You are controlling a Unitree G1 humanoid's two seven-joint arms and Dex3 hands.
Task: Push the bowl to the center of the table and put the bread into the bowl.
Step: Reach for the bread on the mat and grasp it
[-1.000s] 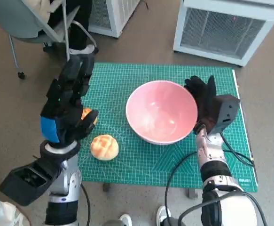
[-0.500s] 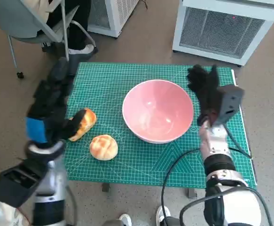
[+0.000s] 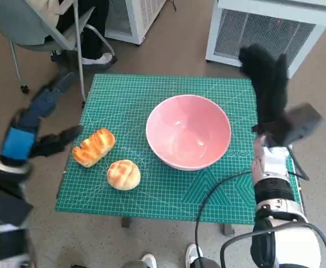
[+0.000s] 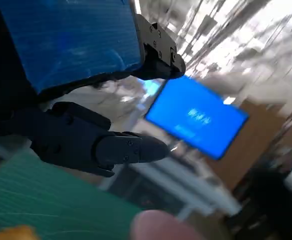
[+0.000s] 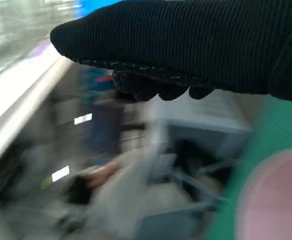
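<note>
The pink bowl (image 3: 188, 138) sat near the green mat's (image 3: 151, 95) centre, empty. Two bread pieces lay at its eight o'clock: a long loaf (image 3: 94, 147) and a round bun (image 3: 123, 174). Both hands, left (image 3: 34, 125) and right (image 3: 266, 84), were raised off the mat, fingers spread, holding nothing.

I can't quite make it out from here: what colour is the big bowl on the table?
Pink. The bowl shows best in the head view, sitting on the green mat.

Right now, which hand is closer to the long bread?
Left. The left hand hovers just beside the long bread, off the mat's edge. The right hand is raised far across, beyond the bowl.
</note>
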